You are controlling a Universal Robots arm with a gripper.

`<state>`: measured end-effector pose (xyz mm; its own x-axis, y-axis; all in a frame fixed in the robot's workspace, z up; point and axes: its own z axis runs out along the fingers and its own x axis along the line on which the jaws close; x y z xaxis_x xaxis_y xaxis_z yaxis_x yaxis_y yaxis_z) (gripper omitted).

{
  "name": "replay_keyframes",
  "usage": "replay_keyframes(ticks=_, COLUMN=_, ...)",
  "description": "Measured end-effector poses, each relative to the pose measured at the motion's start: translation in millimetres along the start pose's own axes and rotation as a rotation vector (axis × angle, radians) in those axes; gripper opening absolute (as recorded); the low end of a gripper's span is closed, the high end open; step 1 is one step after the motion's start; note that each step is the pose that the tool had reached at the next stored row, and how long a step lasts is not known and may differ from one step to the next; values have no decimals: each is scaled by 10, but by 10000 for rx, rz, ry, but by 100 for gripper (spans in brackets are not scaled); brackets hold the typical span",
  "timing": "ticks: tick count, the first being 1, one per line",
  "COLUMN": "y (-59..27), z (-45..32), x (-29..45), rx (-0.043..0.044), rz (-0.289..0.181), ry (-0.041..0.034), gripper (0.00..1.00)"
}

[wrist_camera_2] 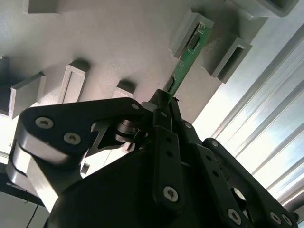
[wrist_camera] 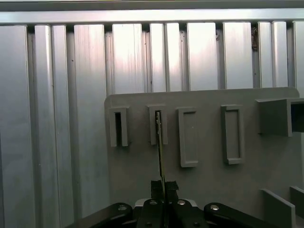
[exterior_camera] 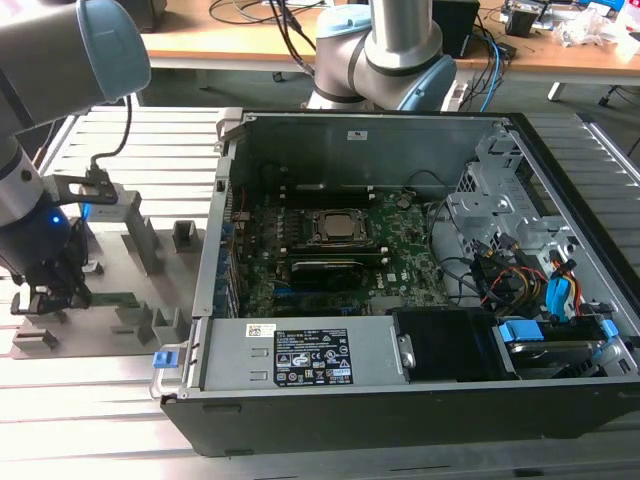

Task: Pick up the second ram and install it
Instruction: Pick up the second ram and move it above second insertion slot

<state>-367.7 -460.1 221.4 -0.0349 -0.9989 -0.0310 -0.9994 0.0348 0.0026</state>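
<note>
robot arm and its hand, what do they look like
The arm has silver-grey tubes and pale blue joint caps, with a black cable running near its wrist. The hand is black, built of bar links with silver screw heads.

I see a shiny ribbed metal bench (wrist_camera: 71, 118), matt grey plastic holder (wrist_camera_2: 123, 42), smooth green second ram (wrist_camera_2: 185, 64), matt black gripper (wrist_camera: 162, 186).

2nd ram (wrist_camera_2: 186, 64): long, narrow green PCB stick w/ small dark chips. Stands on its long edge, so it shows as a thin line in first wrist view (wrist_camera: 160, 152). Far end sits in a grey slot block (wrist_camera: 152, 124) near one edge of the fixture plate (wrist_camera: 204, 190). Middle is pinched in the gripper (wrist_camera_2: 164, 102).
</note>
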Motion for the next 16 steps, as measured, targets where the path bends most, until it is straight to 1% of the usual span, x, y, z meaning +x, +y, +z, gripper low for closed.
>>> replay_keyframes(ticks=12, y=1, z=-123, x=-4, rx=0, rz=1, ry=0, gripper=14)
replay_keyframes(ticks=15, y=0, z=-190, x=-6, rx=0, rz=0, ry=0, gripper=14)
replay_keyframes(ticks=16, y=0, z=-200, x=-7, rx=-1, rz=0, ry=1, gripper=14)
